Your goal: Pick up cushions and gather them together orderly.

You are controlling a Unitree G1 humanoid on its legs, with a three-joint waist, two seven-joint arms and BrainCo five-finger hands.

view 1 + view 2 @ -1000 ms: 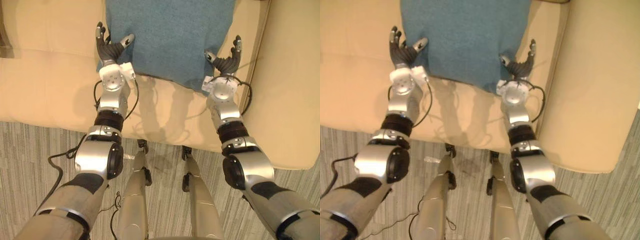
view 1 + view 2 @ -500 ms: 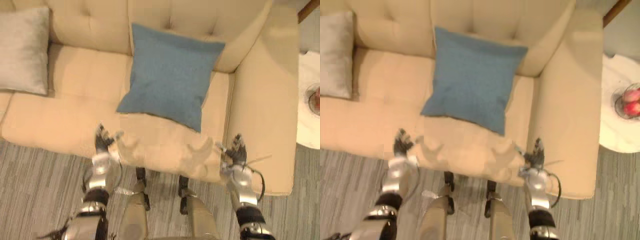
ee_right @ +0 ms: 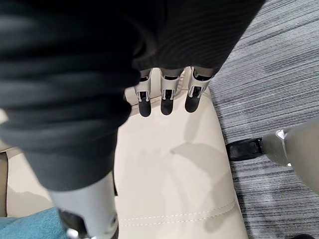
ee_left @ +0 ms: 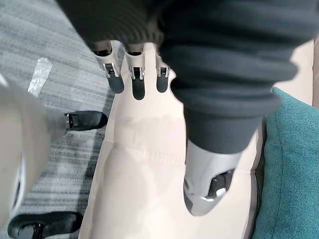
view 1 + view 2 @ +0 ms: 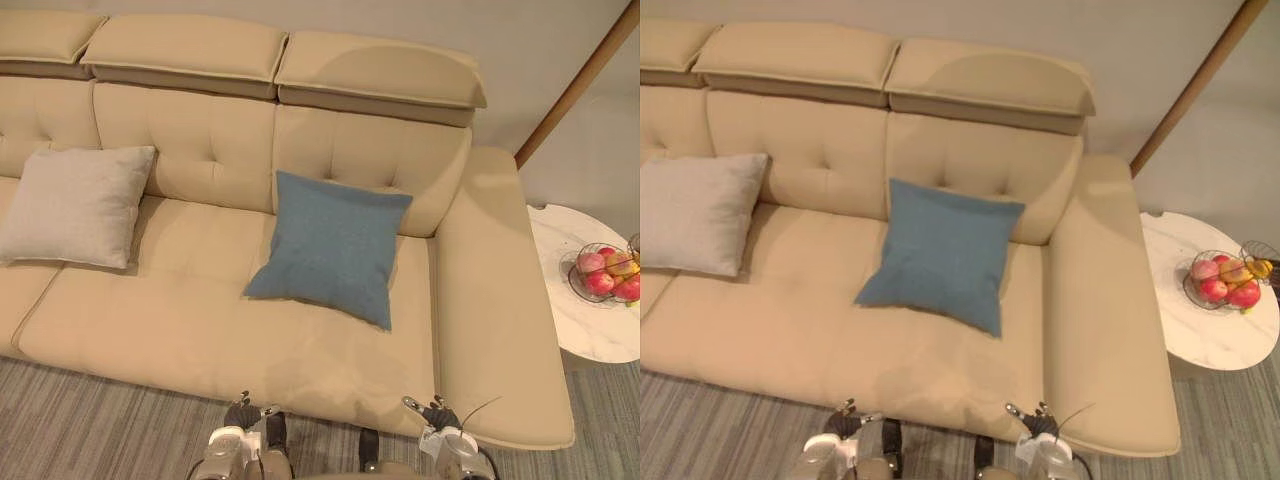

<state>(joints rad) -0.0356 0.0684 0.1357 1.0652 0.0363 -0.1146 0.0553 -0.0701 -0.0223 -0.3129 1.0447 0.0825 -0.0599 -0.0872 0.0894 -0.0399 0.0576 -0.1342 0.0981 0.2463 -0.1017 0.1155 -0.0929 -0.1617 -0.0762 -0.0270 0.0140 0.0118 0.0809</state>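
A blue cushion [image 5: 330, 248] leans against the backrest on the right seat of the cream sofa [image 5: 200, 330]. A pale grey cushion [image 5: 75, 205] leans at the sofa's left, well apart from the blue one. My left hand [image 5: 240, 413] and right hand [image 5: 437, 413] hover low at the sofa's front edge, both open and holding nothing. In the left wrist view the straight fingers [image 4: 137, 84] point over the seat edge, with the blue cushion [image 4: 294, 164] off to one side. The right wrist view shows relaxed fingers [image 3: 167, 102] above the seat and a corner of the blue cushion [image 3: 30, 226].
A white round side table [image 5: 590, 335] stands past the sofa's right armrest and carries a wire basket of fruit [image 5: 605, 272]. A wooden pole [image 5: 575, 85] leans up behind it. Grey striped carpet [image 5: 100, 430] runs along the sofa's front.
Both hands have drawn back from the blue cushion's sides to the sofa's front edge. The camera has pulled back and up, so more of the sofa and the grey cushion now show.
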